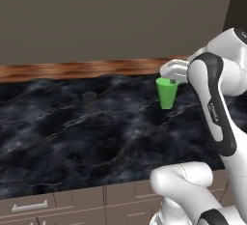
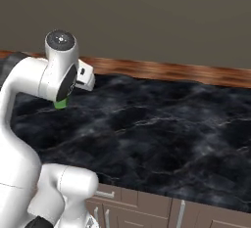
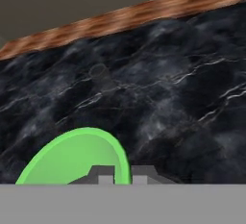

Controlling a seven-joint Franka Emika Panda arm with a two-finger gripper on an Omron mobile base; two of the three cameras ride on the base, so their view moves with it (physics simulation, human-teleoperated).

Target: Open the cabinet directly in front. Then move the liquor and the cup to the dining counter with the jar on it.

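The green cup (image 1: pixel 167 94) hangs upright over the dining counter (image 1: pixel 72 127), a black marble slab with a brown wooden strip (image 1: pixel 72 69) along its far edge. My gripper (image 1: pixel 172 80) is shut on the cup's rim from above. In the hand view the cup's rim (image 3: pixel 72 153) curves between my fingertips (image 3: pixel 102 174), one inside and one outside the wall. A sliver of the cup (image 2: pixel 61 104) peeks out under my arm in the right base view. Whether the cup's base touches the slab I cannot tell. The liquor and the cabinet are out of view. A faint glassy round shape (image 1: pixel 89 95), perhaps the jar, stands on the slab.
Low taupe cabinets with drawer fronts (image 1: pixel 29 205) run under the counter's near edge. A plain wall (image 1: pixel 111 16) rises behind the wooden strip. The marble stretches wide to the left of the cup and to its right (image 2: pixel 171 124).
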